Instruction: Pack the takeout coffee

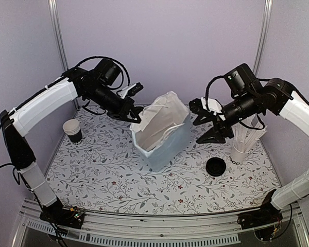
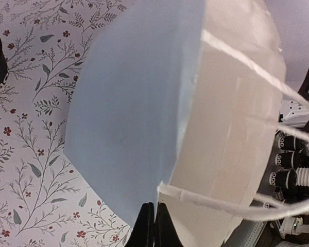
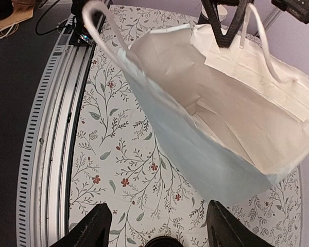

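Standing at the far left of the tabletop [image 1: 108, 177], one small stack of black cups [image 1: 73, 130], white inside, is seen unlidded. One pale-blue bag [image 1: 165, 139] is gripped at its rim by the clenched left jaws; its bottom is partly hidden. Beside it the right jaws are spread, grasping nothing. One black lid [image 1: 216, 166] is laid flat near one white cup of stirrers [image 1: 240, 153], too blurred to count.

Floral table [image 1: 108, 175] — pale-blue bag [image 1: 167, 146] mid; black cups [image 1: 73, 131] left; lid [image 1: 216, 166], stirrer cup [image 1: 240, 153] right
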Controlling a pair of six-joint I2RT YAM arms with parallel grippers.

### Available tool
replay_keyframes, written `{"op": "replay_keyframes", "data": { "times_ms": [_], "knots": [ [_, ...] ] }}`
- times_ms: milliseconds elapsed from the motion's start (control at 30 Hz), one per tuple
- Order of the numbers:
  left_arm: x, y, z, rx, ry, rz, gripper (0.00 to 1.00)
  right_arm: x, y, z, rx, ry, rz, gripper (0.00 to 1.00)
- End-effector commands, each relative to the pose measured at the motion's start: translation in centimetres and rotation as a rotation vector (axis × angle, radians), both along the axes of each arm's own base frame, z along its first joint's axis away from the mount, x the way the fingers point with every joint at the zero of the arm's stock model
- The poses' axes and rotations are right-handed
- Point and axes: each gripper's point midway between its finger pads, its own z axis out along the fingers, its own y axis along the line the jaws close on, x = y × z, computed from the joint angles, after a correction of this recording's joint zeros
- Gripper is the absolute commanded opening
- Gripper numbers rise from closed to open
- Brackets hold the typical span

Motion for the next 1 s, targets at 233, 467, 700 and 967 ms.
{"op": "replay_keyframes", "data": {
  "times_ms": [233,467,700,967],
  "knots": [
    [-0.2,-0.7,1.0,-0.07,0.052,-0.025,0.0,1.3,4.8,4.7,0.036,-0.17,0.129,0.68],
    [-0.3,-0.4,1.2,-0.076,0.05,-0.031,0.0,3.8,3.8,5.1,-0.046,-0.29,0.082,0.67],
    [-1.4,0.4,1.8,-0.105,0.055,-0.043,0.0,3.8,-0.4,1.5,-0.236,-0.285,0.095,0.83],
    [-1.9,0.7,1.6,-0.106,0.064,-0.05,0.0,3.4,-1.5,-0.4,-0.288,-0.291,0.112,0.9]
  ]
}}
